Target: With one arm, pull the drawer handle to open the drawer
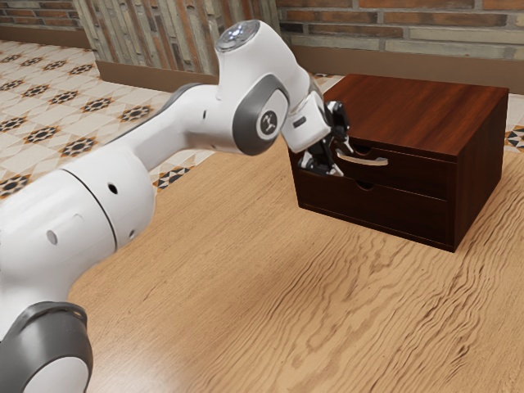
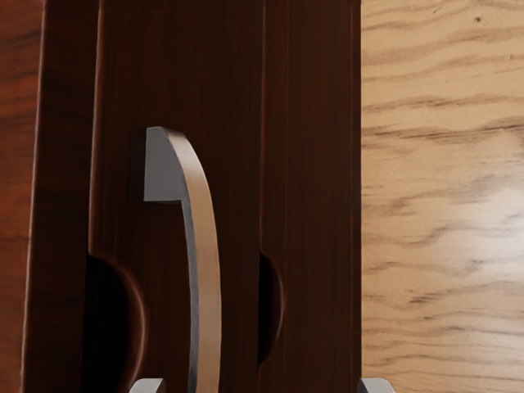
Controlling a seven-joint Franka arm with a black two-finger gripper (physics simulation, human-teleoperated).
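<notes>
1. My tool sits in the upper middle of the exterior view, black and angular at the end of the glossy white and grey arm. It is right at the left end of the drawer handle.
2. In the wrist view two pale grey fingertips stand wide apart with the handle running between them, nearer one tip than the other. The tool is spread open and grips nothing.
3. The handle is a slim, curved bar with a brushed, pale metallic sheen and squared ends. It bows outward from the drawer front.
4. The upper drawer has a dark reddish wood face with a fine straight grain. A rounded, shadowed recess lies behind the handle. The drawer is closed.
5. The lower drawer has the same wood and a similar scooped recess.
6. The cabinet is a boxy, smooth-topped block in the upper right of the exterior view, standing on the counter.
7. The counter is light wood with bold wavy grain.
8. Patterned tile floor fills the upper left, with a brick wall behind.
</notes>
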